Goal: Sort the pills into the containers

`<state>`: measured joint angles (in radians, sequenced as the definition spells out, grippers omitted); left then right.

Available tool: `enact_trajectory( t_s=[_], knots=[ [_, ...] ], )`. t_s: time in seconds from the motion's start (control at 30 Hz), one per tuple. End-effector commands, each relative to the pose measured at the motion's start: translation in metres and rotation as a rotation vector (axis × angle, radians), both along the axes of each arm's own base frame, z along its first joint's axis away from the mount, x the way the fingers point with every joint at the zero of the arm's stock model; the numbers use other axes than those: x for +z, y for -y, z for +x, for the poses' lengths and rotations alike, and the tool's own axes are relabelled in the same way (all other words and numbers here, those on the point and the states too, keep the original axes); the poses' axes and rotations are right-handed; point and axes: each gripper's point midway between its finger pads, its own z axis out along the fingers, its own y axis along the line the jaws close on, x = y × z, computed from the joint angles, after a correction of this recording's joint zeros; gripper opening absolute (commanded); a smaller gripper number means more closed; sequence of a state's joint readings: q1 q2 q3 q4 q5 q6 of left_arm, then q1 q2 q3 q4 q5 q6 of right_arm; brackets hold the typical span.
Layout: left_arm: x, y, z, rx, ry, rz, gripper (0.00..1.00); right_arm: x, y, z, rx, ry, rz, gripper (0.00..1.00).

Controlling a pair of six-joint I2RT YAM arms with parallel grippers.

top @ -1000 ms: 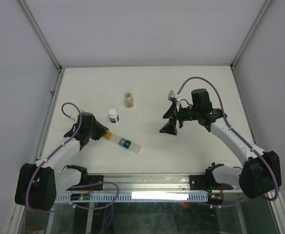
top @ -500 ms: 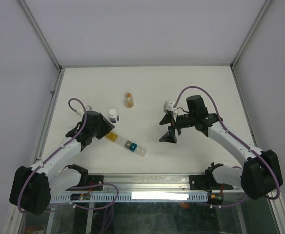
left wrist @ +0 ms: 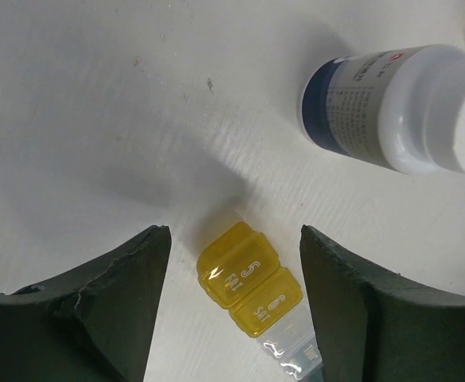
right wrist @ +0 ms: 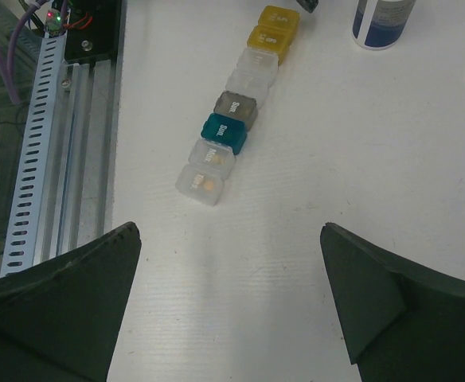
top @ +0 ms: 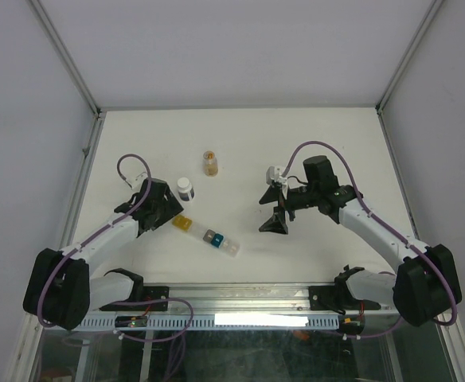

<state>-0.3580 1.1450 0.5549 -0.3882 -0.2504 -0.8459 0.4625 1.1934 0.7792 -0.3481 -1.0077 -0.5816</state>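
— Where do the containers (top: 207, 235) lie?
— On the counter (top: 312, 143), their strip running diagonally away from your left tool (left wrist: 231, 239). The yellow end sits between its half-open, empty jaws, untouched. Your right tool (right wrist: 231, 235) hangs wide open, empty, farther off.

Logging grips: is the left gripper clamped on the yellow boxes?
No: the left gripper straddles the yellow boxes without touching them, with bare table showing on both sides.
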Motion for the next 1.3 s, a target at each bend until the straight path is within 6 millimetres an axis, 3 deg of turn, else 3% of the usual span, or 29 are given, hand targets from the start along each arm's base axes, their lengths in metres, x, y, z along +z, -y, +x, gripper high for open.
enact_trajectory(
  t_s=[0.0, 0.37, 0.67, 1.0, 1.1, 1.27],
  knots=[
    [0.011, 0.017, 0.011, -0.064, 0.013, -0.060, 0.66, 0.013, -0.004, 0.003, 0.020, 0.068, 0.037, 0.99],
    [0.011, 0.066, -0.012, -0.209, -0.061, -0.253, 0.52, 0.014, -0.003, 0.005, 0.010, 0.077, 0.028, 0.99],
    [0.016, 0.130, -0.029, -0.346, -0.085, -0.314, 0.48, 0.007, 0.005, 0.001, 0.032, 0.127, -0.006, 0.99],
    [0.039, 0.201, -0.052, -0.525, -0.031, -0.386, 0.50, -0.050, 0.007, -0.039, 0.102, 0.179, -0.283, 0.99],
    [0.045, 0.207, -0.055, -0.551, 0.005, -0.386, 0.51, -0.065, 0.010, -0.047, 0.079, 0.163, -0.366, 0.99],
    [0.066, 0.189, -0.050, -0.541, 0.148, -0.342, 0.54, -0.082, 0.009, -0.051, 0.027, 0.116, -0.445, 0.99]
  ],
)
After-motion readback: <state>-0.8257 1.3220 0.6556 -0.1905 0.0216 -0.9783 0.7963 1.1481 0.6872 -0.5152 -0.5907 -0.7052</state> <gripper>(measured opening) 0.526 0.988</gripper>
